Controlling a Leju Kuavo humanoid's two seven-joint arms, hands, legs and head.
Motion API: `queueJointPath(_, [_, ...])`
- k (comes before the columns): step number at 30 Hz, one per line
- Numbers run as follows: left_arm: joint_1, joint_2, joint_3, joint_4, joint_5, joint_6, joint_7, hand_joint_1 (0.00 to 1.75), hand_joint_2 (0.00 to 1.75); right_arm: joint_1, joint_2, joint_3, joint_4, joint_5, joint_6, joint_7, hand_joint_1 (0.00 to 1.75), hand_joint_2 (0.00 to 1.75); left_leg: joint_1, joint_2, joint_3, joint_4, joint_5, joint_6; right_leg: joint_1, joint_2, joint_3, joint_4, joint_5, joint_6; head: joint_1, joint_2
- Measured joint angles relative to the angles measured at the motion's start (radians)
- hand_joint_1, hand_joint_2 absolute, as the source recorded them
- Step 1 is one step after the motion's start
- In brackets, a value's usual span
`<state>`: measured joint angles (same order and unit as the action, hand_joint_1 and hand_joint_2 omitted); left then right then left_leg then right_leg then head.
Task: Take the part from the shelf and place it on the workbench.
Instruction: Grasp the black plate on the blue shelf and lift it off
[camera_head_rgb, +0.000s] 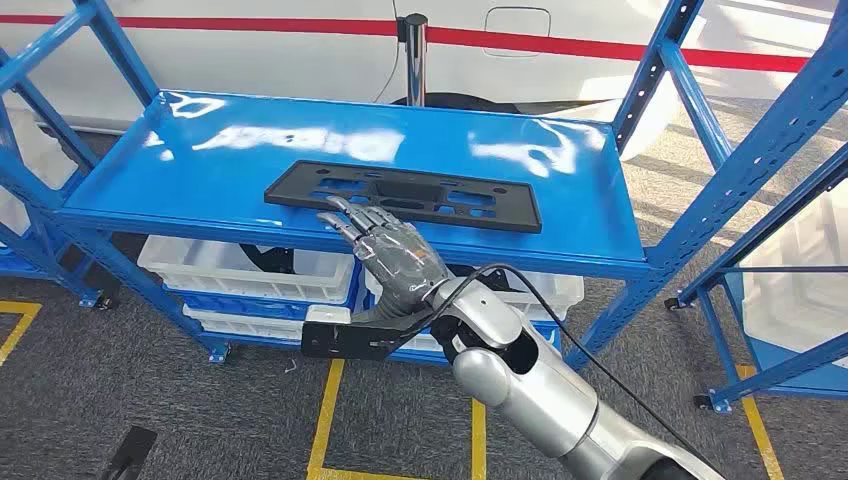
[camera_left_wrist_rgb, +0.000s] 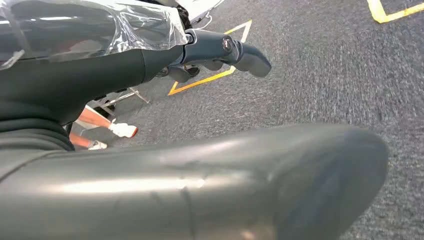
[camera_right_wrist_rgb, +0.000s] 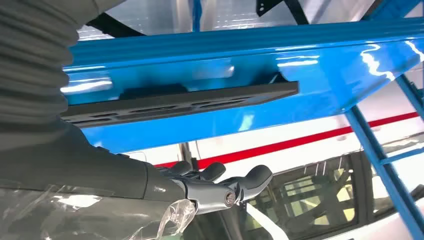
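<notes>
A flat black plastic part with several cut-outs lies across the middle of the blue shelf board. My right hand reaches over the shelf's front edge with its fingers spread, their tips at the part's near edge; whether they touch it I cannot tell. It holds nothing. The right wrist view shows the part edge-on against the shelf, with my right hand's fingers apart from it. My left hand hangs by the grey carpet, fingers loosely curled around nothing.
Blue uprights frame the shelf on both sides. White bins sit on the lower level. A second blue rack stands to the right. Yellow floor lines run on the grey carpet below; a white car and a red barrier belt are behind.
</notes>
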<state>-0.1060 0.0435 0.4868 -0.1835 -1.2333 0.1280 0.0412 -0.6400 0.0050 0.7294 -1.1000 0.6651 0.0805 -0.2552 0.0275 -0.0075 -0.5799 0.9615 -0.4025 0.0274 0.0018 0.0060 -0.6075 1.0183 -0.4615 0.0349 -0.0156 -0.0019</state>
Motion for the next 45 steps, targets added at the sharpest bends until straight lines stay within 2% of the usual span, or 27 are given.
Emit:
queueJointPath(2, [0.001,0.0,0.0,0.0,0.0,0.0,0.0,0.0,0.0,0.0,-0.001,0.0,0.002,0.006,-0.002,0.004,0.0,1.75,0.0,0.0,0.0,0.0,0.0,0.003,-0.001,0.0,-0.039,0.084,-0.039,0.003,0.0,0.0])
queueJointPath(4, [0.001,0.0,-0.001,0.0,-0.002,0.0,0.0,0.0,0.0,-0.002,-0.004,0.002,0.016,0.026,-0.01,0.017,0.0,1.75,-0.001,0.0,0.0,0.0,-0.001,0.005,-0.002,0.0,-0.108,0.225,-0.093,0.007,0.0,0.0])
queueJointPath(5, [0.002,0.0,-0.001,0.0,-0.003,0.0,0.0,0.0,0.0,-0.004,-0.006,0.003,0.029,0.039,-0.018,0.024,0.0,1.75,-0.001,0.0,0.0,0.0,-0.002,0.006,-0.002,0.0,-0.124,0.255,-0.095,0.007,0.0,0.0])
queueJointPath(6, [0.001,0.0,-0.001,0.0,-0.004,0.0,0.0,0.0,0.0,-0.009,-0.009,0.004,0.047,0.052,-0.028,0.028,0.0,1.75,-0.001,-0.001,0.001,0.0,-0.002,0.006,-0.002,0.0,-0.122,0.244,-0.078,0.006,0.0,0.0])
queueJointPath(7, [0.001,0.0,-0.001,0.0,-0.005,0.0,0.0,0.0,0.0,-0.018,-0.012,0.004,0.068,0.063,-0.039,0.028,0.0,1.75,-0.001,-0.002,0.002,0.001,-0.002,0.005,-0.002,0.0,-0.097,0.189,-0.045,0.002,0.0,0.0])
queueJointPath(9, [0.001,0.0,-0.001,0.0,-0.005,0.0,-0.002,0.0,0.0,-0.045,-0.02,0.003,0.121,0.076,-0.064,0.017,0.0,1.75,-0.003,-0.004,0.003,0.001,-0.004,0.003,0.0,0.001,-0.025,0.036,0.022,-0.007,0.0,0.0])
queueJointPath(11, [0.001,-0.001,-0.001,0.0,-0.005,0.0,-0.002,0.0,0.0,-0.074,-0.027,-0.001,0.181,0.082,-0.083,0.006,0.0,1.75,-0.005,-0.004,0.002,0.001,-0.005,-0.005,0.004,0.001,0.013,-0.048,0.046,-0.013,0.0,0.0])
queueJointPath(13, [0.001,-0.001,-0.001,0.0,-0.005,-0.002,-0.002,0.0,0.0,-0.093,-0.033,-0.007,0.234,0.088,-0.091,0.004,0.0,1.75,-0.004,-0.005,0.0,0.0,-0.004,-0.016,0.008,0.0,0.014,-0.057,0.047,-0.017,0.0,0.0])
queueJointPath(15, [0.002,0.0,-0.001,0.0,-0.004,-0.003,-0.002,0.0,0.0,-0.111,-0.039,-0.012,0.282,0.095,-0.094,0.011,0.0,1.75,-0.001,-0.002,-0.012,0.024,-0.019,-0.026,0.005,-0.001,0.015,-0.062,0.052,-0.027,0.0,0.0])
queueJointPath(16, [0.002,0.0,-0.001,0.0,-0.003,-0.003,-0.002,0.0,0.0,-0.124,-0.041,-0.014,0.305,0.1,-0.096,0.017,0.0,1.75,0.0,0.0,-0.029,0.062,-0.04,-0.03,0.002,-0.001,0.015,-0.064,0.055,-0.032,-0.001,0.0])
queueJointPath(19, [0.002,0.002,0.0,0.0,-0.002,-0.005,0.0,0.0,0.0,-0.151,-0.049,-0.019,0.361,0.117,-0.099,0.031,0.0,1.75,-0.001,0.002,-0.107,0.231,-0.121,-0.038,0.0,-0.001,0.015,-0.064,0.056,-0.038,-0.002,0.0])
queueJointPath(21, [0.003,0.002,0.0,0.0,-0.002,-0.007,0.0,0.0,0.0,-0.16,-0.058,-0.02,0.393,0.128,-0.101,0.041,0.0,1.75,-0.001,0.002,-0.144,0.302,-0.136,-0.04,0.0,0.0,0.016,-0.064,0.055,-0.038,-0.002,0.0])
queueJointPath(22, [0.004,0.002,0.0,0.0,-0.001,-0.008,0.0,0.0,0.0,-0.165,-0.064,-0.02,0.411,0.133,-0.1,0.046,0.0,1.75,-0.001,0.002,-0.145,0.298,-0.124,-0.04,0.0,0.0,0.016,-0.064,0.055,-0.038,-0.002,0.0])
queueJointPath(23, [0.004,0.002,0.0,0.0,0.0,-0.008,0.0,0.0,0.0,-0.171,-0.072,-0.021,0.428,0.139,-0.099,0.052,0.0,1.75,-0.001,0.002,-0.13,0.259,-0.097,-0.039,0.0,0.001,0.016,-0.063,0.054,-0.037,-0.002,0.0])
queueJointPath(25, [0.003,0.004,0.0,0.0,0.001,-0.008,0.0,0.0,0.0,-0.187,-0.088,-0.021,0.459,0.151,-0.094,0.058,0.0,1.75,-0.002,0.003,-0.067,0.116,-0.03,-0.036,0.002,0.001,0.015,-0.06,0.05,-0.031,-0.002,0.0])
queueJointPath(26, [0.002,0.004,0.0,0.0,0.001,-0.009,0.0,0.0,0.0,-0.197,-0.096,-0.022,0.474,0.157,-0.089,0.06,0.0,1.75,-0.003,0.003,-0.04,0.056,-0.009,-0.031,0.004,0.001,0.014,-0.058,0.048,-0.027,-0.002,0.0])
queueJointPath(28, [0.003,0.005,0.001,0.001,0.002,-0.009,0.001,0.0,0.0,-0.212,-0.112,-0.023,0.503,0.173,-0.073,0.067,0.0,1.75,-0.007,0.002,-0.019,0.01,0.001,-0.022,0.009,0.002,0.011,-0.057,0.047,-0.019,-0.001,0.0])
queueJointPath(31, [0.004,0.005,0.002,0.002,0.005,-0.009,0.004,0.0,0.0,-0.223,-0.136,-0.024,0.535,0.205,-0.039,0.087,0.0,1.75,-0.006,0.001,-0.019,0.006,0.005,-0.005,0.006,0.001,0.004,-0.043,0.036,-0.008,0.0,0.0])
queueJointPath(33, [0.002,0.005,0.002,0.002,0.008,-0.009,0.004,0.0,0.0,-0.231,-0.15,-0.024,0.551,0.22,-0.02,0.097,0.86,1.75,-0.004,0.001,-0.017,0.004,0.007,0.006,0.003,0.001,-0.033,0.044,-0.014,0.002,0.002,0.0])
queueJointPath(35, [0.003,0.005,0.003,0.002,0.012,-0.009,0.004,0.0,0.0,-0.234,-0.158,-0.024,0.566,0.228,-0.01,0.102,1.72,1.75,-0.004,0.001,-0.016,0.004,0.006,0.01,0.001,0.0,-0.102,0.188,-0.074,0.009,0.003,0.0])
queueJointPath(36, [0.003,0.005,0.003,0.002,0.013,-0.009,0.004,0.0,0.0,-0.235,-0.16,-0.024,0.572,0.23,-0.006,0.103,1.73,1.75,-0.003,0.001,-0.015,0.004,0.006,0.011,0.0,0.0,-0.129,0.239,-0.086,0.011,0.003,0.0])
queueJointPath(37, [0.003,0.005,0.003,0.002,0.013,-0.009,0.004,0.0,0.0,-0.235,-0.161,-0.024,0.577,0.232,-0.004,0.103,1.74,1.75,-0.003,0.001,-0.013,0.004,0.005,0.011,-0.002,0.0,-0.138,0.252,-0.078,0.012,0.003,0.0])
queueJointPath(38, [0.003,0.005,0.003,0.002,0.014,-0.009,0.004,0.0,0.0,-0.235,-0.162,-0.024,0.581,0.233,-0.002,0.103,1.75,1.75,-0.002,0.001,-0.01,0.004,0.004,0.011,-0.003,0.0,-0.127,0.223,-0.054,0.011,0.003,0.0])
queueJointPath(40, [0.001,0.005,0.003,0.002,0.015,-0.009,0.004,0.0,0.0,-0.235,-0.163,-0.023,0.585,0.233,0.0,0.104,1.75,1.75,-0.001,0.0,-0.005,0.004,0.002,0.008,-0.005,0.0,-0.057,0.078,0.015,0.007,0.003,0.0])
queueJointPath(41, [0.0,0.005,0.003,0.002,0.016,-0.009,0.004,0.0,0.0,-0.236,-0.163,-0.023,0.587,0.234,0.0,0.104,1.75,1.75,-0.002,0.0,-0.004,0.004,0.001,0.005,-0.004,0.001,-0.025,0.011,0.038,0.004,0.003,0.0])
queueJointPath(43, [-0.003,0.005,0.003,0.002,0.016,-0.009,0.002,0.0,0.0,-0.236,-0.162,-0.023,0.588,0.234,0.0,0.103,1.75,1.75,-0.004,-0.002,-0.005,0.004,-0.001,-0.005,0.001,0.001,0.006,-0.052,0.054,-0.002,0.003,0.0])
queueJointPath(45, [-0.004,0.005,0.003,0.002,0.016,-0.009,0.001,0.0,0.0,-0.243,-0.162,-0.022,0.59,0.236,-0.001,0.106,1.75,1.75,-0.002,-0.003,-0.006,0.002,0.0,-0.018,0.002,0.0,0.005,-0.057,0.058,-0.012,0.002,0.0])
